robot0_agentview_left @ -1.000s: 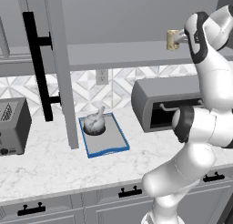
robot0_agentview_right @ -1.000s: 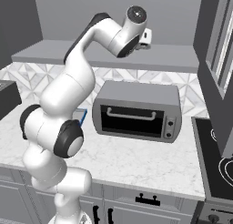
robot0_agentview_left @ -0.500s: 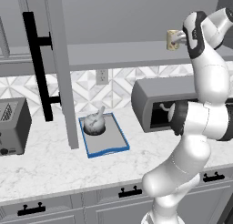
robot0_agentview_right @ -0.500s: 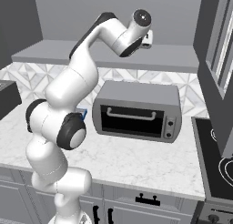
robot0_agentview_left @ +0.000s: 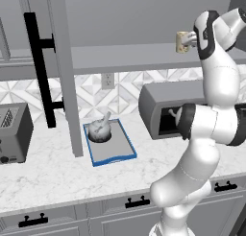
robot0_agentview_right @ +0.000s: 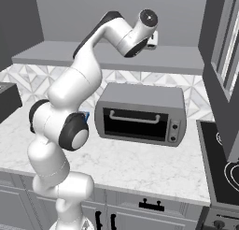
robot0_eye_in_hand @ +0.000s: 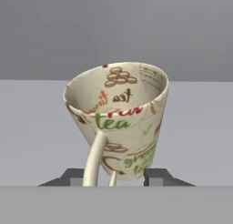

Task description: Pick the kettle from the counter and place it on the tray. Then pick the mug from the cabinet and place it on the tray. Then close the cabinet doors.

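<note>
We see a white robot arm reaching up to the shelf of the grey upper cabinet (robot0_agentview_left: 144, 57), where its claw (robot0_agentview_left: 188, 40) meets a small cream-beige mug (robot0_agentview_left: 182, 41). From the hand camera, the mug (robot0_eye_in_hand: 119, 120) sits directly between the two dark fingertips (robot0_eye_in_hand: 157, 176), one tip on each side of its lower body. The mug leans in this view, its open mouth turned toward the camera and its loop handle pointing down toward us. We see printed words and small brown marks inside and outside it. The tips stand just beside the mug's walls, but we cannot tell whether they press on it or merely flank it.

Down on the white marble counter (robot0_agentview_left: 57, 172), the silver kettle (robot0_agentview_left: 100, 130) sits on the blue-rimmed tray (robot0_agentview_left: 115, 151), at its back end. A tall grey cabinet door (robot0_agentview_left: 60, 72) with a long black bar handle stands open just left of the tray. A toaster oven (robot0_agentview_right: 140, 114) stands on the counter to the right of the tray, and a toaster (robot0_agentview_left: 13, 134) stands at the far left.
</note>
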